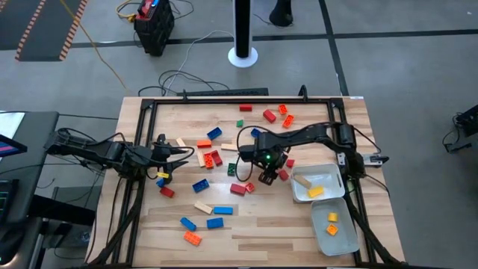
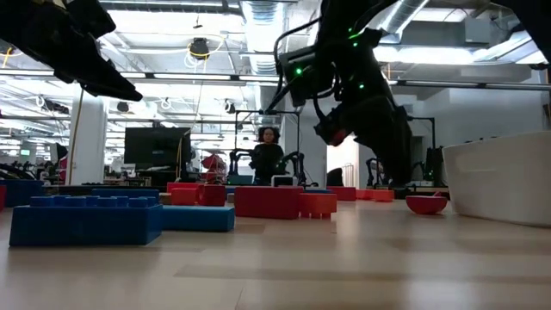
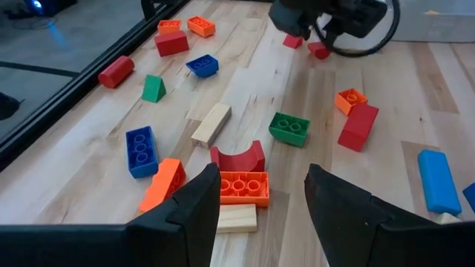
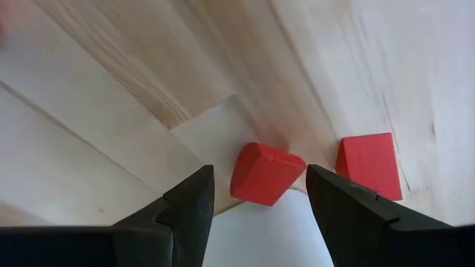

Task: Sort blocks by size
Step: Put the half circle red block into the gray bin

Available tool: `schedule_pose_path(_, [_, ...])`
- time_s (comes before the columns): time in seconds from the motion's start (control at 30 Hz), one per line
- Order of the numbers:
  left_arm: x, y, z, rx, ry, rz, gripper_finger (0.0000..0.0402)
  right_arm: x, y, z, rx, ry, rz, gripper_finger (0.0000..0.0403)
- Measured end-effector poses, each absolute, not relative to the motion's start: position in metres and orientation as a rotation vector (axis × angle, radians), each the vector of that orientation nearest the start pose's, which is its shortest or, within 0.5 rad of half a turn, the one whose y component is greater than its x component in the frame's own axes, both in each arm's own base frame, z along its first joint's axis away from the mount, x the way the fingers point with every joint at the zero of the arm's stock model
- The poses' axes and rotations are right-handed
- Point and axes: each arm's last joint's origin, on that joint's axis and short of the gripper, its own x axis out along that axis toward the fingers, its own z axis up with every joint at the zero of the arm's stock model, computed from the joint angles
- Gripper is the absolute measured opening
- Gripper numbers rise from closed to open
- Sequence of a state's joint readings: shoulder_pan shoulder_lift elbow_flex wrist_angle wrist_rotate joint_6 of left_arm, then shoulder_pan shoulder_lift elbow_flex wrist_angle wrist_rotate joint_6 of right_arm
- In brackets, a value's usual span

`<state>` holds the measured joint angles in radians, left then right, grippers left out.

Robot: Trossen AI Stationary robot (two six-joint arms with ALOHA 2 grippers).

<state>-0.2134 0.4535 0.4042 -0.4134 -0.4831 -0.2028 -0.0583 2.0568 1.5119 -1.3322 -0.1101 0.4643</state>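
My right claw (image 1: 269, 176) hangs over the middle of the table (image 1: 254, 232), just left of the two white trays (image 1: 337, 196), and its fingers stand open with nothing between them. My right wrist camera shows that a small red block (image 4: 264, 173) lies on the wood between my fingertips, not touched, and a second red piece (image 4: 369, 166) lies just beside it. From above, both red pieces show beside my claw. My left claw (image 3: 261, 199) waits open near the left edge, above an orange block (image 3: 244, 186), a red arch block (image 3: 237, 158) and a tan block (image 3: 235, 218). The other blocks are scattered over the table: two green ones (image 3: 289, 128), blue ones (image 1: 214, 223), some tan and yellow ones already in the trays. In the low view a big blue block (image 2: 86, 220) stands close to the camera and hides much of the table behind it, and a person (image 2: 268, 155) is far in the room
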Motion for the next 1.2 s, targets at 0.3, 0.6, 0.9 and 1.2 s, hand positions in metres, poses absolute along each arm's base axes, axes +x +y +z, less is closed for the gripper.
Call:
schedule_pose_path(0.3, [0.115, -0.011, 0.217, -0.034, 0.422, 0.308, 0.0188, 0.354, -0.021, 0.148, 0.46, 1.943, -0.402, 0.0245])
schedule_pose_path(0.6, [0.115, -0.011, 0.216, -0.036, 0.422, 0.307, 0.0188, 0.35, -0.02, 0.149, 0.464, 1.979, -0.426, 0.0245])
schedule_pose_path(0.9, [0.118, -0.015, 0.215, -0.059, 0.443, 0.211, 0.0188, 0.352, -0.014, 0.148, 0.488, 1.963, -0.434, 0.0245])
schedule_pose_path(1.2, [0.12, -0.018, 0.215, -0.019, 0.447, 0.167, 0.0188, 0.345, -0.012, 0.132, 0.474, 2.011, -0.424, 0.0245])
